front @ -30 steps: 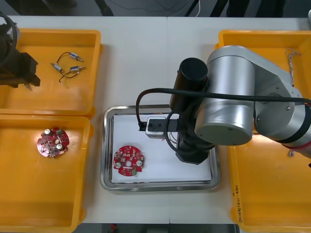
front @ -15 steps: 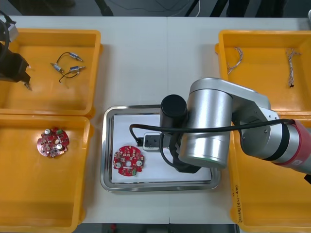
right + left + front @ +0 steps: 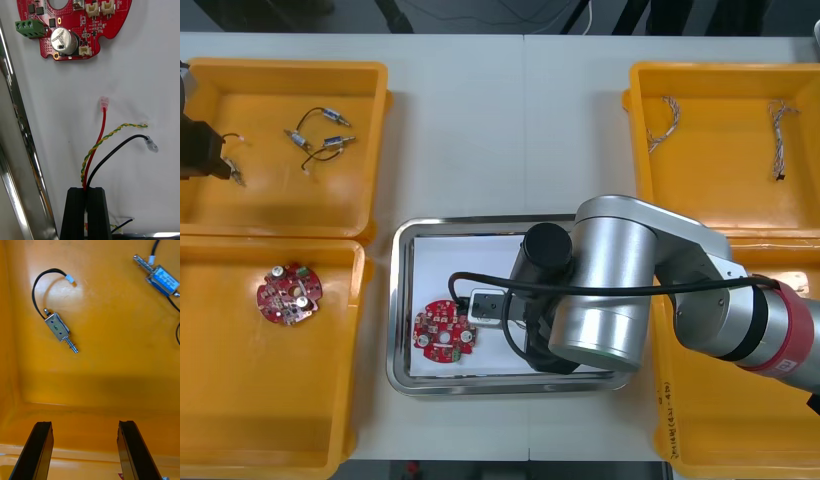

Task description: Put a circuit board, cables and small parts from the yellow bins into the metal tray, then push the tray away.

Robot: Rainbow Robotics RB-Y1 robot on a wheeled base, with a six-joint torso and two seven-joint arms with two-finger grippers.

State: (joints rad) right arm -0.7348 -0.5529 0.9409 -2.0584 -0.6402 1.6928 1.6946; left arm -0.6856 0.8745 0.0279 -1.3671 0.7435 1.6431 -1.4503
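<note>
My right gripper (image 3: 87,190) is shut on a bundle of cables (image 3: 103,138): one red, one twisted yellow and green, one black. Their free ends lie on the white floor of the metal tray (image 3: 402,300). Just beyond the cable ends lies a round red circuit board (image 3: 71,26), also seen in the tray's near-left part (image 3: 444,332). The right arm (image 3: 610,295) covers the tray's right half. At the far-left bin's left wall, my left gripper (image 3: 85,424) stands open over the bin floor. A small metal part (image 3: 58,328) with a black lead lies ahead of its fingers.
More small metal parts (image 3: 320,140) lie in the far-left bin (image 3: 375,150). The near-left bin (image 3: 350,400) holds a second red board (image 3: 288,295). Two twisted cables (image 3: 663,118) lie in the far-right bin (image 3: 635,150). The tray's shiny rim (image 3: 18,157) runs close beside the right fingers.
The right arm has moved toward the tray's near side, bringing the cables down beside the board. The left gripper has drifted further left in its bin.
</note>
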